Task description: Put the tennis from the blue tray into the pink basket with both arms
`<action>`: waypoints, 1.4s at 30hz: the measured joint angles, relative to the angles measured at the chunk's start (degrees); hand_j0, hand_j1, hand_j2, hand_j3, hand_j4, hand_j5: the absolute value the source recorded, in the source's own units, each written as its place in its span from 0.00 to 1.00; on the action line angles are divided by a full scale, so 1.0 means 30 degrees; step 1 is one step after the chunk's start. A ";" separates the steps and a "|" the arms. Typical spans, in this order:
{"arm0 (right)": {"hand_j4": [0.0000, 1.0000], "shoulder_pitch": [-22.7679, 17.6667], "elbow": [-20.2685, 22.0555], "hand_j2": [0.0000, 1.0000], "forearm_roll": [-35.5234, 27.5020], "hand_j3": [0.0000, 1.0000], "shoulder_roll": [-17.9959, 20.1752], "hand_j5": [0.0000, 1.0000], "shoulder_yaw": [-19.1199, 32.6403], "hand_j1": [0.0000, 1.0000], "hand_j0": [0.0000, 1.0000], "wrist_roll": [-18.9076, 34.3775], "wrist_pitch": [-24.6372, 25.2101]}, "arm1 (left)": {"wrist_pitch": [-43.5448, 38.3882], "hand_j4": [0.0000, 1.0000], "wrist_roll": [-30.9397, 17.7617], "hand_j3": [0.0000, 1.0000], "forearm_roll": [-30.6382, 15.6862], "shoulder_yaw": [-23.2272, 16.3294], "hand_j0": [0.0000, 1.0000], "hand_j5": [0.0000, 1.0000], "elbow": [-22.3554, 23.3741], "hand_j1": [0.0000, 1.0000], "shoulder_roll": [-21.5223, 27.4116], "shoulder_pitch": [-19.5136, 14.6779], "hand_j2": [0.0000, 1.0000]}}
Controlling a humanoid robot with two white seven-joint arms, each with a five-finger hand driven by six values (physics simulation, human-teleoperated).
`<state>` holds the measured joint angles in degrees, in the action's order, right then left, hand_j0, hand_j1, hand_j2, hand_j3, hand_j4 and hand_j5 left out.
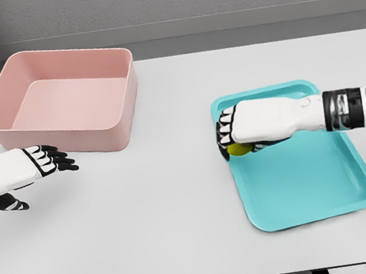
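Note:
A yellow-green tennis ball (pixel 239 149) lies at the left edge of the blue tray (pixel 312 180), mostly hidden under my right hand (pixel 227 137). That hand reaches in from the right, palm down, its fingers curled over the ball. The pink basket (pixel 68 98) stands at the back left with nothing visible inside. My left hand (pixel 53 160) hovers just in front of the basket's near wall, fingers stretched out and holding nothing.
The white table (pixel 165 201) carries only the basket and the tray. A grey wall runs behind the far table edge. The near table edge lies along the bottom of the view.

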<state>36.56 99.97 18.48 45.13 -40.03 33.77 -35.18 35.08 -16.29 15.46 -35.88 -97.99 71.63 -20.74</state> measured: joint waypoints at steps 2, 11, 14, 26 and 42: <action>0.46 0.0352 0.0073 0.46 0.0250 0.46 -0.0531 0.46 -0.0230 0.46 0.46 0.0006 0.0001 | 0.0000 1.00 0.0000 1.00 0.0003 0.0004 1.00 1.00 0.0002 1.00 0.0000 -0.0001 1.00; 0.46 0.1114 0.0067 0.46 0.1683 0.46 -0.3211 0.46 -0.2091 0.46 0.46 0.0030 -0.0016 | -0.0001 1.00 -0.0007 1.00 0.0028 -0.0002 1.00 1.00 0.0018 1.00 -0.0010 0.0000 1.00; 0.45 0.1377 0.0013 0.45 0.2131 0.45 -0.4071 0.45 -0.2615 0.45 0.45 0.0044 -0.0018 | -0.0001 1.00 -0.0009 1.00 0.0014 -0.0005 1.00 1.00 0.0007 1.00 -0.0005 0.0000 1.00; 0.44 0.1729 -0.1739 0.44 0.2573 0.44 -0.6688 0.44 -0.3237 0.44 0.44 0.0403 0.0007 | -0.0001 1.00 -0.0011 1.00 0.0028 -0.0004 1.00 1.00 0.0027 1.00 0.0001 0.0000 1.00; 1.00 -0.0057 -0.0152 1.00 0.2116 1.00 -0.5199 1.00 0.2050 1.00 1.00 0.0422 -0.0006 | -0.0001 1.00 -0.0024 1.00 0.0456 -0.0097 1.00 1.00 0.0037 1.00 -0.0617 -0.0001 1.00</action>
<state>36.39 99.52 24.83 29.53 -33.88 35.03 -35.20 35.07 -16.37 16.83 -36.17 -97.88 69.78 -20.75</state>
